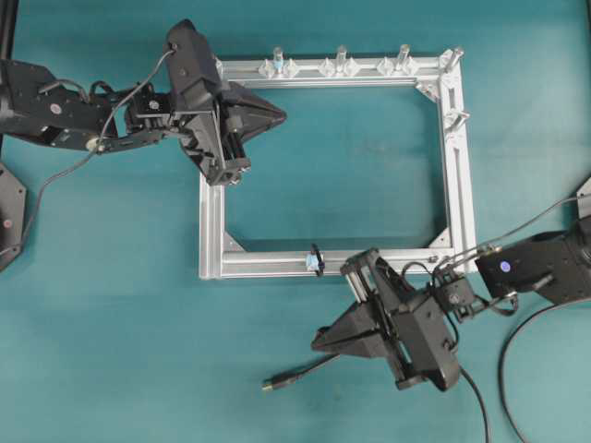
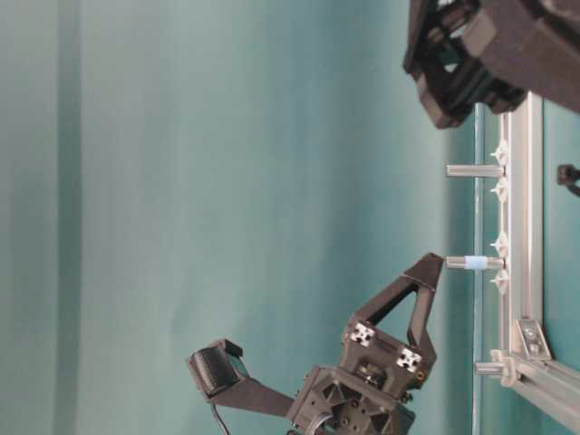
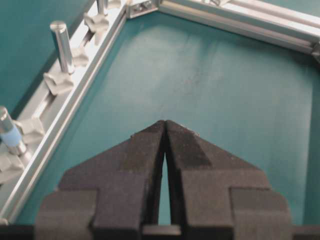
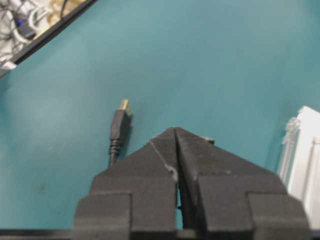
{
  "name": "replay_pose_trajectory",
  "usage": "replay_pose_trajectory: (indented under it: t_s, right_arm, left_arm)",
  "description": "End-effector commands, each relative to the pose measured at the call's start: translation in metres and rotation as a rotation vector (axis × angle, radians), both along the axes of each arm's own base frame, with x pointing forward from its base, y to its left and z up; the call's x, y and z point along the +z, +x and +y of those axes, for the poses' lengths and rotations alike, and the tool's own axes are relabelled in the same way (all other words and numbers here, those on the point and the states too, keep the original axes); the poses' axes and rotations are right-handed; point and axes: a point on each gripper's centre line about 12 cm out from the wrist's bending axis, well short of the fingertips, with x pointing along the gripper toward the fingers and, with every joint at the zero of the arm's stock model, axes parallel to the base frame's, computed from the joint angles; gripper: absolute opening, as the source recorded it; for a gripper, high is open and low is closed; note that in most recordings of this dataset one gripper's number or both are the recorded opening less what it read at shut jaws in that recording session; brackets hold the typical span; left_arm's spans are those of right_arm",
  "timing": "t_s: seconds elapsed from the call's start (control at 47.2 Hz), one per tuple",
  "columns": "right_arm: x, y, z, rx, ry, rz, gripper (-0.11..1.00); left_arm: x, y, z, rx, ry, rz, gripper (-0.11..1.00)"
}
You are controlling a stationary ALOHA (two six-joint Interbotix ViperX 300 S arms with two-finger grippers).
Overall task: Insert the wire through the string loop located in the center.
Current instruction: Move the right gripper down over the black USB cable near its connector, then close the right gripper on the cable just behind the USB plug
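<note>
Wire [image 1: 294, 374] plug on table just beside right tool [image 1: 316, 342], tool closed, empty

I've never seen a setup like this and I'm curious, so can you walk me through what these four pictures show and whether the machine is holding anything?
These are two robot arms on a teal table. Each ends in a black gripper with two fingers. One picture looks down from above, one looks from table level and appears turned sideways, and two come from cameras on the arms' wrists. The left gripper hovers at the upper left corner of a silver metal frame that carries upright pegs. The right gripper is below the frame, beside a black wire with a metal-tipped plug lying on the table. A tiny black string loop sits on the frame's near bar. Both grippers' fingers are closed together and hold nothing.
</note>
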Motion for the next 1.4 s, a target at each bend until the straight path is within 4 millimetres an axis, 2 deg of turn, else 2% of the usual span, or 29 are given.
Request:
replay_pose_trajectory:
  t_s: [0.0,0.296,0.36,0.444,0.529,0.571,0.677,1.016,1.206,1.376]
  right_arm:
    - [0.007,0.003,0.005,0.013,-0.004,-0.006,0.0]
    - [0.003,0.003,0.008,-0.004,0.038,0.058,0.03]
    - [0.004,0.003,0.01,0.0,0.038,0.055,0.14]
    - [0.004,0.003,0.012,0.006,0.036,0.059,0.38]
    - [0.003,0.003,0.013,0.007,0.034,0.063,0.63]
    - [0.002,0.003,0.013,0.007,0.034,0.065,0.71]
    - [0.001,0.003,0.013,0.006,0.034,0.068,0.63]
    - [-0.006,0.012,0.016,0.005,0.035,0.078,0.63]
    - [-0.021,0.021,0.02,0.005,0.027,0.102,0.64]
    - [-0.034,0.021,0.023,0.012,0.019,0.13,0.64]
  left_arm:
    - [0.016,0.004,0.0,0.01,-0.021,-0.055,0.0]
    - [0.012,0.0,-0.006,-0.001,-0.033,-0.03,0.03]
    - [0.014,-0.001,-0.006,-0.003,-0.032,-0.024,0.15]
    - [0.016,-0.003,-0.007,-0.005,-0.032,-0.015,0.36]
    - [0.018,-0.006,-0.008,-0.009,-0.029,-0.008,0.33]
    - [0.018,-0.008,-0.008,-0.011,-0.024,-0.005,0.32]
    - [0.019,-0.011,-0.009,-0.018,-0.009,-0.003,0.32]
    - [0.02,-0.015,-0.01,-0.023,-0.001,-0.004,0.32]
    - [0.019,-0.016,-0.01,-0.023,-0.003,0.002,0.32]
    - [0.017,-0.017,-0.011,-0.023,-0.005,0.011,0.32]
